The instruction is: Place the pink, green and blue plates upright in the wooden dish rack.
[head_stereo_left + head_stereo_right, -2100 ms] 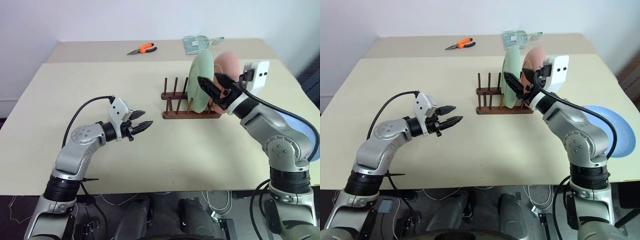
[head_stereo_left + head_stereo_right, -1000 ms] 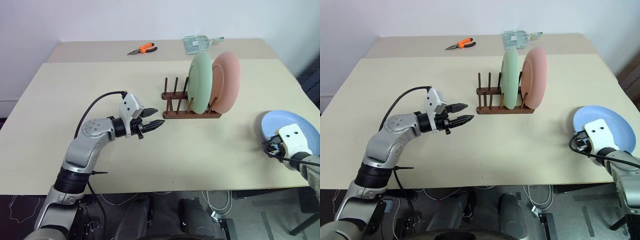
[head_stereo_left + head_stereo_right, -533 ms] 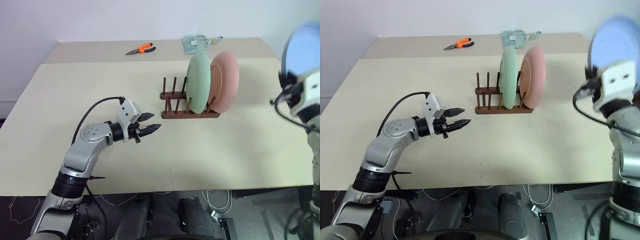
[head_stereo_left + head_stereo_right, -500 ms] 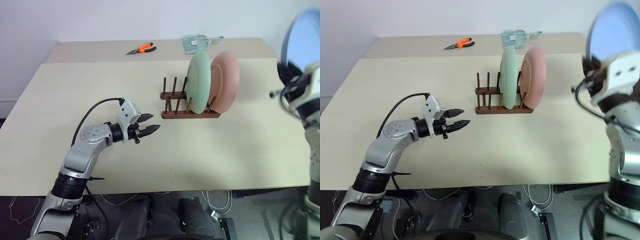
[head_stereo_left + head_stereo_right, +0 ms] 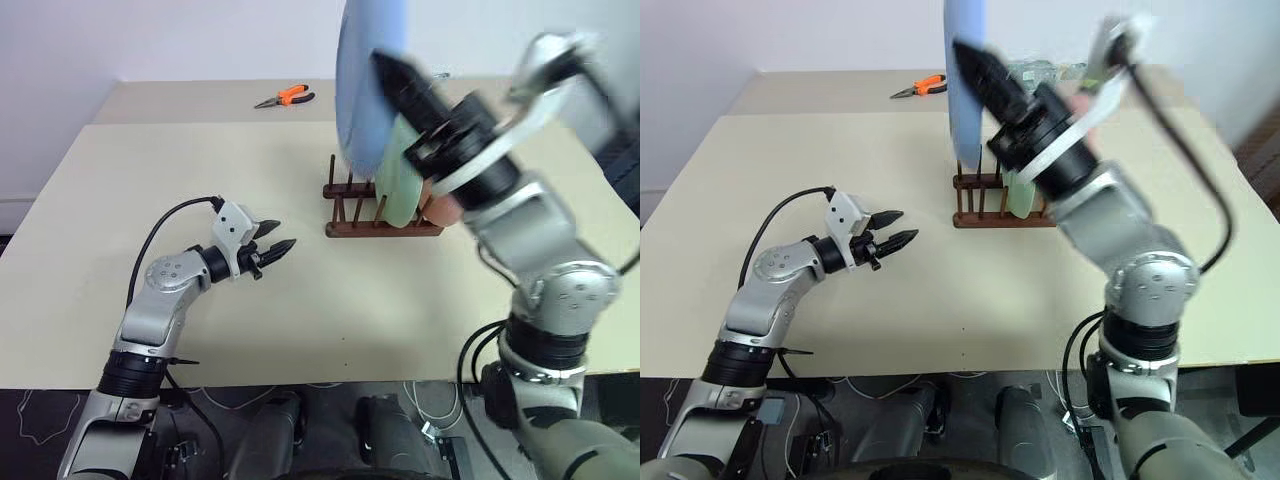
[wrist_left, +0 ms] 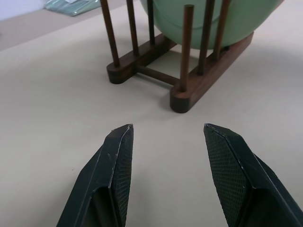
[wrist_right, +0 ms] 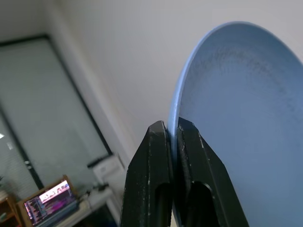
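High above the wooden dish rack (image 5: 350, 228) hangs the light blue plate (image 5: 362, 90), held on edge, with my right gripper (image 7: 171, 126) shut on its rim. The plate's blue face (image 7: 227, 94) rises past the black fingers. In the rack the mint green plate (image 5: 404, 195) stands upright between the pegs. Behind it, the pink plate (image 5: 441, 211) is mostly hidden by my right arm. Left of the rack and low over the table, my left gripper (image 5: 281, 236) is open and empty, pointing at the rack's free pegs (image 6: 184, 52).
Orange-handled pliers (image 5: 285, 98) lie on the far table, back left of the rack. A clear packet (image 5: 1032, 68) peeks out behind my right arm. Bare beige tabletop (image 5: 180, 170) spreads left and in front of the rack.
My right arm has swung the blue plate up and left, from the table's right side to above the rack. My left gripper has drawn back a little to the left.
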